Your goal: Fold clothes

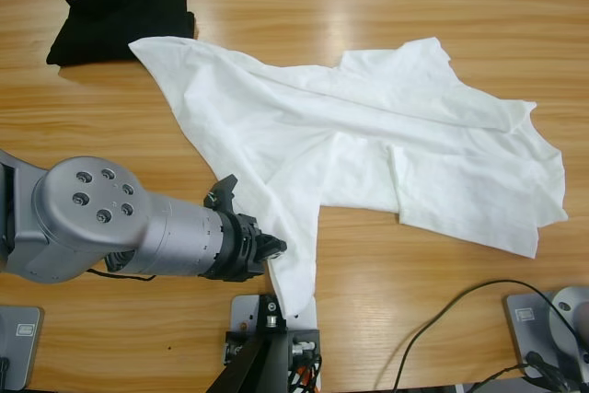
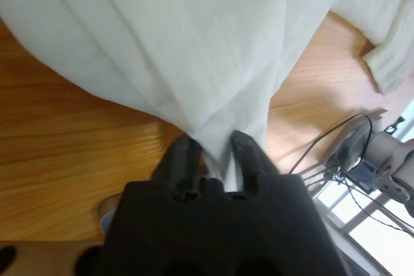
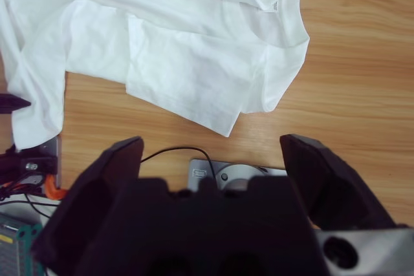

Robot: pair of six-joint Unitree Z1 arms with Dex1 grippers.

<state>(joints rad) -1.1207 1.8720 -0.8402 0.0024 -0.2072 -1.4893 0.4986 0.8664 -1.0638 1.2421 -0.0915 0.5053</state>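
So the left gripper (image 2: 215,150) has its fingers (image 2: 183,159) pinched down on a gathered bit of the white T-shirt (image 1: 368,144), and the fabric fans out from that pinch in tight pleats in the left wrist view. In the high view that grab sits at the lower middle of the frame, where a long tail of the shirt hangs toward the bottom edge of the bench (image 1: 460,6). The rest of the shirt sprawls crumpled across the middle and right of the frame, one corner reaching the upper left just beside the black folded garment (image 1: 120,25). The right gripper (image 3: 213,150) is off the cloth, fingers spread wide and holding nothing, looking up at the sleeve and collar end from the lower right. My read: this is the spread-it-out stage, no real fold yet. Next up probably needs the right arm to take the far end so the two can pull the shirt flat, and there's a black cable (image 1: 451,310) near that side to stay clear of.
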